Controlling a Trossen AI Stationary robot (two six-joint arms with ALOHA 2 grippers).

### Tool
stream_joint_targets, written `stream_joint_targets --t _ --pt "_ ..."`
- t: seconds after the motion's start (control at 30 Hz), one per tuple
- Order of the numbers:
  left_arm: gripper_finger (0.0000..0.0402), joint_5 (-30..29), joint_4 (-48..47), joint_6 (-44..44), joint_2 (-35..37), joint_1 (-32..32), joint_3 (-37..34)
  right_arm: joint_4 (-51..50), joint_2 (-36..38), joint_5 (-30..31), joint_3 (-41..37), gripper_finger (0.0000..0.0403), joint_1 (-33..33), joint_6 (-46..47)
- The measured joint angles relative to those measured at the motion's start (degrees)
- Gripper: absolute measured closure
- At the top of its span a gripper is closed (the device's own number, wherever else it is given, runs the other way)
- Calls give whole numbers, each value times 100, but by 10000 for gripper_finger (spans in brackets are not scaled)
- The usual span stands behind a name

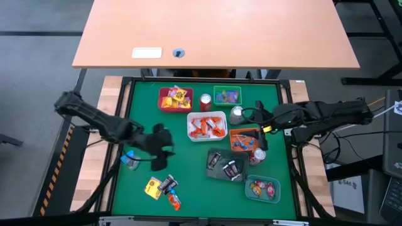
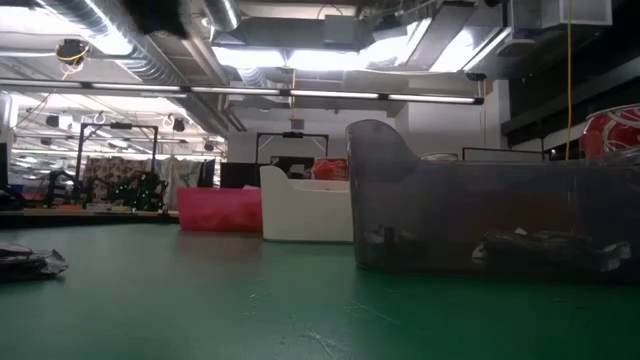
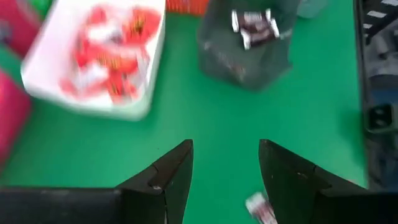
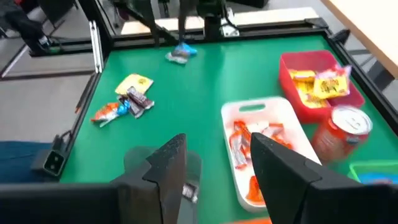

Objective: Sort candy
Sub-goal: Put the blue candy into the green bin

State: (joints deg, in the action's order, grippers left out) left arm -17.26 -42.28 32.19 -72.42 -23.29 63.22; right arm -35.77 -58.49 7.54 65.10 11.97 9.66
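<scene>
Low view: the grey tray [image 2: 480, 215] fills the foreground, contents a murky blur behind its wall. Left wrist view cuts off the white tray [image 3: 93, 59] at the edge; its candy [image 3: 112, 53] is smeared red, wrappers unreadable.

Left arm reaches in from the counter's left edge, elbow bent, forearm angling toward the middle, and the left tool [image 1: 162, 149] hovers above the green surface. Its own wrist view shows both dark fingers [image 3: 168, 177] spread apart, nothing between them. Over on the right, the right arm stretches in level from the right side, cables trailing along it, and the right tool [image 1: 259, 129] sits above the counter's right half. Its fingers [image 4: 168, 163] stand parted too, gripping nothing.
</scene>
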Motion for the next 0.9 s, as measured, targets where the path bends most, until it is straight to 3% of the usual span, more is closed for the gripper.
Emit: stream_joint_targets --t 0.27,0.47,0.9 --pt "230 239 -138 1952 1046 -946 -1147 -375 644 351 -484 224 2 14" --pt "230 988 -315 2939 1084 -1477 -1654 179 887 449 -1397 224 0 237" --pt "230 1285 -788 4490 1062 -1844 -2877 1651 860 491 -2700 224 0 314"
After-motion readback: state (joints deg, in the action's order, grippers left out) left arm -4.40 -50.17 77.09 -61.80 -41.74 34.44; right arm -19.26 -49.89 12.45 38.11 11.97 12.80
